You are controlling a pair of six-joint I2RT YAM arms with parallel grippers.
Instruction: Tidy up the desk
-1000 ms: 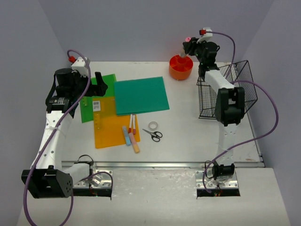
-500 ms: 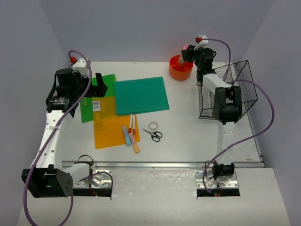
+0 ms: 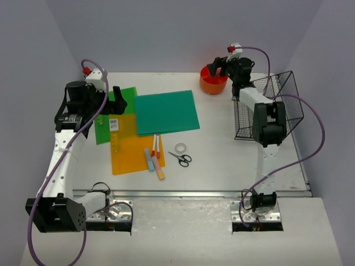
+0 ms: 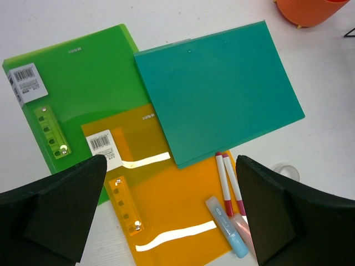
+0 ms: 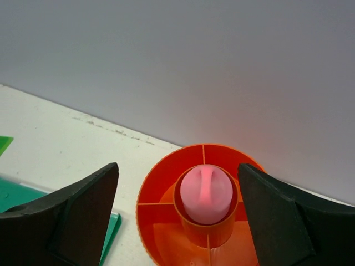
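Observation:
The white desk (image 3: 222,149) holds a green folder (image 3: 111,119), a teal folder (image 3: 166,112) and an orange folder (image 3: 130,155), overlapping at the left. Two red-and-white markers (image 3: 156,145), a blue highlighter (image 3: 148,159) and a peach highlighter (image 3: 159,169) lie at the orange folder's right edge. My left gripper (image 3: 118,98) hovers open and empty above the folders (image 4: 171,166). My right gripper (image 3: 219,65) is open over the orange round organizer (image 3: 213,83). A pink capped item (image 5: 206,194) stands in its centre tube, between the jaws and untouched.
A tape roll (image 3: 180,148) and black-handled scissors (image 3: 181,158) lie right of the highlighters. A black wire basket (image 3: 269,105) stands at the right edge, beside the right arm. Lavender walls close in the back and sides.
My right gripper lowered the pink item into the organizer's centre tube and opened, letting it go. The left arm has not moved.

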